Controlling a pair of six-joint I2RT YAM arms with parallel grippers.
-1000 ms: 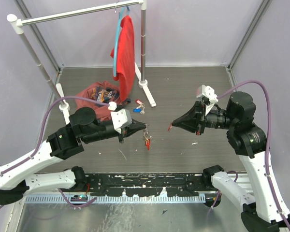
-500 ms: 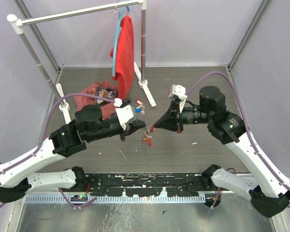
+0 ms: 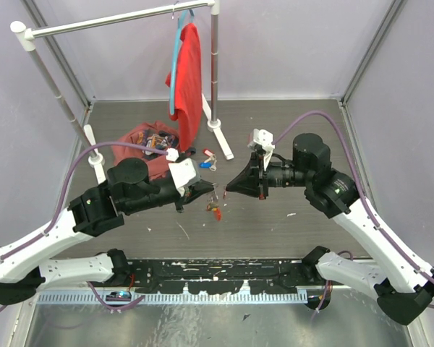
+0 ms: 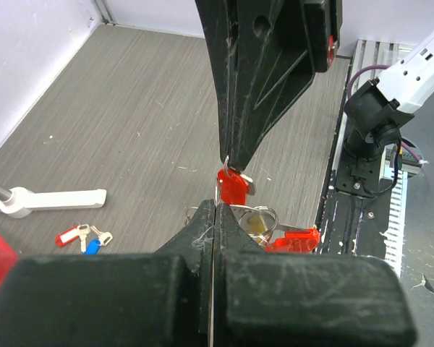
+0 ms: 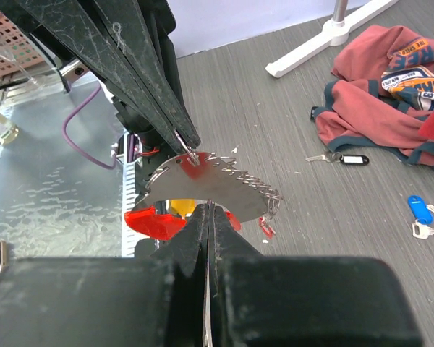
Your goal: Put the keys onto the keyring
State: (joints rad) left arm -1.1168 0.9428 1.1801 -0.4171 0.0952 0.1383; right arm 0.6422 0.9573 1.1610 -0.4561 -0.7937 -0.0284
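Note:
My left gripper (image 3: 208, 191) is shut on the keyring (image 4: 264, 217), a thin silver loop held above the floor. Its long red tag (image 4: 294, 238) and small yellow tag (image 4: 257, 223) hang below; the red tag also shows from above (image 3: 215, 210). My right gripper (image 3: 227, 189) is shut on a red-headed key (image 4: 231, 188) and meets the left gripper tip to tip. In the right wrist view a silver toothed part of the keyring bunch lies beyond my shut jaws (image 5: 208, 208). The left fingers (image 5: 159, 94) touch its upper left end. The red tag (image 5: 152, 220) and yellow tag (image 5: 179, 208) show below.
More keys lie on the floor: red- and blue-tagged ones (image 3: 208, 160), (image 4: 83, 237), and a black-tagged one (image 5: 343, 158). A red garment (image 3: 146, 143) lies at the back left. A clothes rack's white foot (image 3: 223, 141) stands behind, with a red shirt (image 3: 189, 72) on a blue hanger.
My right arm has swung left with the key until its tip meets the left gripper. The left gripper shifted slightly, and the hanging red tag swung.

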